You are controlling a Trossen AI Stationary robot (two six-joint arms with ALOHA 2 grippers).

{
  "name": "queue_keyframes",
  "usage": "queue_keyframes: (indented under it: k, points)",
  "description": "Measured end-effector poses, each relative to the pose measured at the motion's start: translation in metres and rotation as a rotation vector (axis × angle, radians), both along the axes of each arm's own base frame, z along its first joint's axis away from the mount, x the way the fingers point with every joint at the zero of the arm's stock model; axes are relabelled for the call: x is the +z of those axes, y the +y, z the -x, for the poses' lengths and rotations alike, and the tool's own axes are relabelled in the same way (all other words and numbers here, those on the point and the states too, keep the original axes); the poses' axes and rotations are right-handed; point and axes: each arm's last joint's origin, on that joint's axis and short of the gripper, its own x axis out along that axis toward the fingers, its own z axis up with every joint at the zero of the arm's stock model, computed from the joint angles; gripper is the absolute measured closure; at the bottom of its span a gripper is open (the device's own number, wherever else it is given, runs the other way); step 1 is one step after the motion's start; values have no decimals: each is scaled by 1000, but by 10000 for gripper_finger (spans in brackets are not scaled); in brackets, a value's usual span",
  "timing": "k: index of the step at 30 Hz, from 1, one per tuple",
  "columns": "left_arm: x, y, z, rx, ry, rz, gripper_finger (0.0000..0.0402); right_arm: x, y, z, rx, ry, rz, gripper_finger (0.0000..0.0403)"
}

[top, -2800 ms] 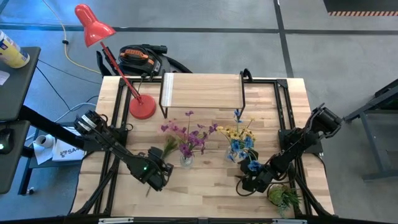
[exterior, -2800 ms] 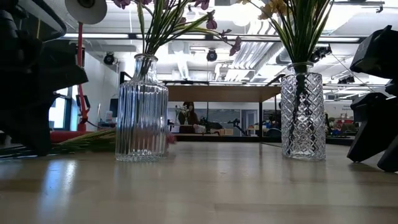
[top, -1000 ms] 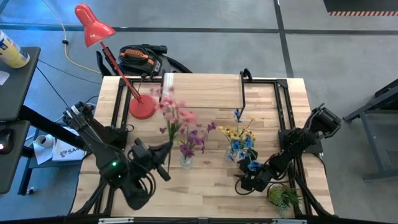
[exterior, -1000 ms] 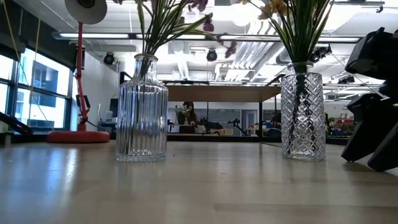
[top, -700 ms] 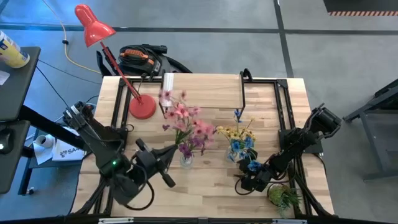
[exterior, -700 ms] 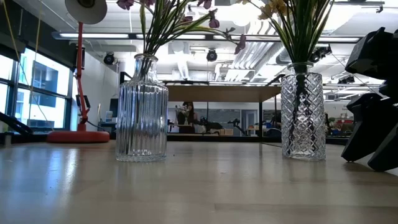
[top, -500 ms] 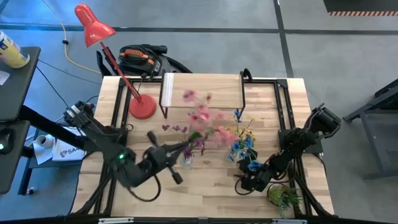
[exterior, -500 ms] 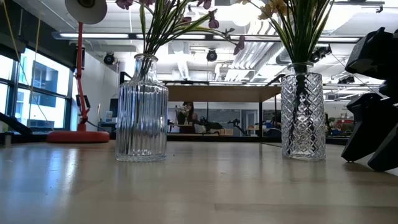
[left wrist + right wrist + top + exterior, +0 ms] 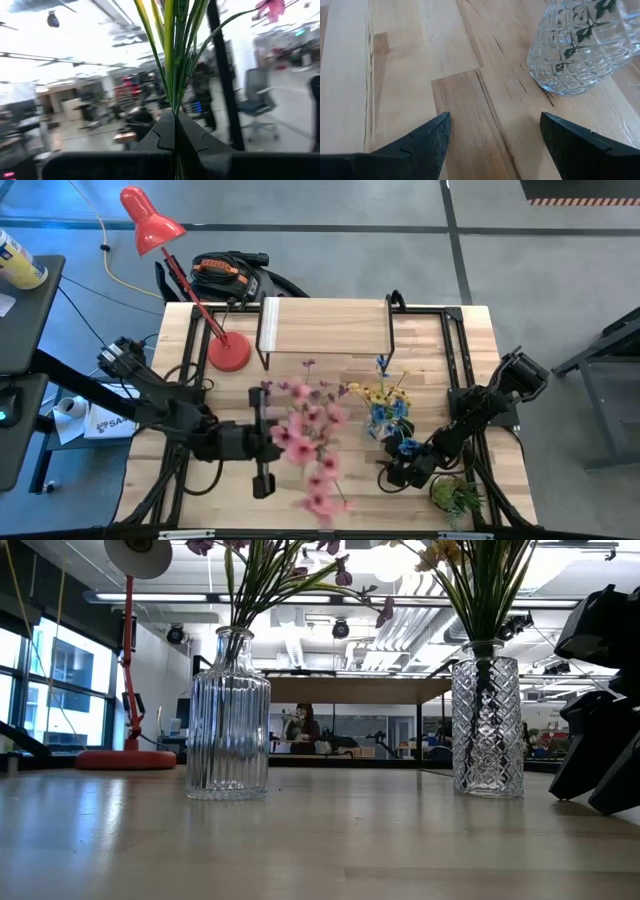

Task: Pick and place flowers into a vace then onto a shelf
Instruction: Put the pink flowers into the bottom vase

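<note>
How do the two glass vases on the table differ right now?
The left vase has straight vertical ribs and a narrow neck; the right vase is a diamond-cut cylinder. The left vase carries purple blooms; the right vase carries yellow and blue blooms. Both are clear glass, upright on the table, with green stems inside.

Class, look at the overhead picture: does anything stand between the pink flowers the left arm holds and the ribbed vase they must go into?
Nothing visible does. The left gripper holds the pink flowers raised beside the ribbed vase, which already holds purple flowers.
</note>
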Motion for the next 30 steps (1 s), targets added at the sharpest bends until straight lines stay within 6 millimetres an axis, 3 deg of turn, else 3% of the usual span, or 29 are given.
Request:
queue_keyframes:
  k: [9,18,23,30]
  points:
    - [-36,-22,21,-59,-82,28,373,0,0,0,4,6,-6,104]
    - [-76,-16,29,-125,-134,6,373,0,-1,-1,9,19,-20,104]
    - [-109,-11,34,-141,-148,-48,373,0,-3,-4,-4,21,-31,104]
    - [-151,22,36,-178,-237,-65,373,0,-6,-7,-17,16,-43,104]
